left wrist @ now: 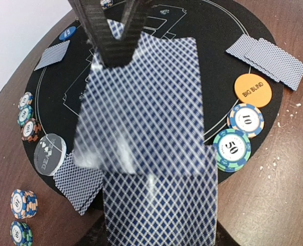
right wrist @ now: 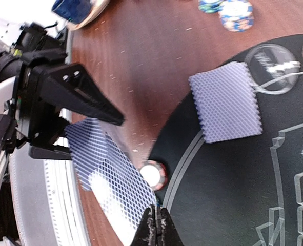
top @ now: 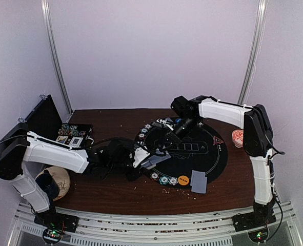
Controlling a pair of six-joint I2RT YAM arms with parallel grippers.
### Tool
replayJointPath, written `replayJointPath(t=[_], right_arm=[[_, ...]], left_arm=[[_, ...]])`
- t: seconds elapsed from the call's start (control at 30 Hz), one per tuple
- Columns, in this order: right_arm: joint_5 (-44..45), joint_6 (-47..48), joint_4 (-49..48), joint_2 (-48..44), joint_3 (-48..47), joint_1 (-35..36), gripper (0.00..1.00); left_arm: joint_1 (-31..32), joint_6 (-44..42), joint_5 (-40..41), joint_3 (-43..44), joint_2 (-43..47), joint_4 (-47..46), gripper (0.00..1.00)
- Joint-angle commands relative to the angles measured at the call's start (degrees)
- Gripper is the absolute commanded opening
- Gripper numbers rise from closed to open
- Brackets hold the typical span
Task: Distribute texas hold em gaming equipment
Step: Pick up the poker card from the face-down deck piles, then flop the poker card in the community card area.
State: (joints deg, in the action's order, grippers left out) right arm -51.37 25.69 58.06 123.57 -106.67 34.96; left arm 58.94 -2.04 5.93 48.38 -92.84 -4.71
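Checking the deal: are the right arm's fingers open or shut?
Shut: in the right wrist view the right gripper's fingers meet with no gap, pinching the top card of the left gripper's deck.

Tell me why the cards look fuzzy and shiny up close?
Left wrist view: the cards sit right at the lens, so they blur and show white glare, while the chips behind look sharp. Right wrist view: one card glares too. Top view: everything small and grainy.

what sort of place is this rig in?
Looks like a lab robot cell, not a card room: plain white enclosure walls with metal frame poles, a small wooden table, and a poker mat with chips and cards staged on it.
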Motion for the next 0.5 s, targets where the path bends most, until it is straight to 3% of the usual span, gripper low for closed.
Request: replayJointPath(t=[0.0, 0.23, 0.47], right_arm=[[5.57, -2.12, -0.74, -1.54, -2.18, -2.96, 0.00], [29.98, -6.36, -9.87, -6.86, -0.97, -3.94, 0.00], [45.26, -9.06, -16.02, -5.63, -0.81, -3.15, 0.00]], left_arm=[[0.39, -0.76, -0.58, 0.75, 1.30, -4.43, 0.18], [0.39, -0.64, -0.10, 0.66, 1.60, -4.51, 0.18], [0.39, -0.57, 0.94, 0.57, 1.77, -4.65, 0.18]])
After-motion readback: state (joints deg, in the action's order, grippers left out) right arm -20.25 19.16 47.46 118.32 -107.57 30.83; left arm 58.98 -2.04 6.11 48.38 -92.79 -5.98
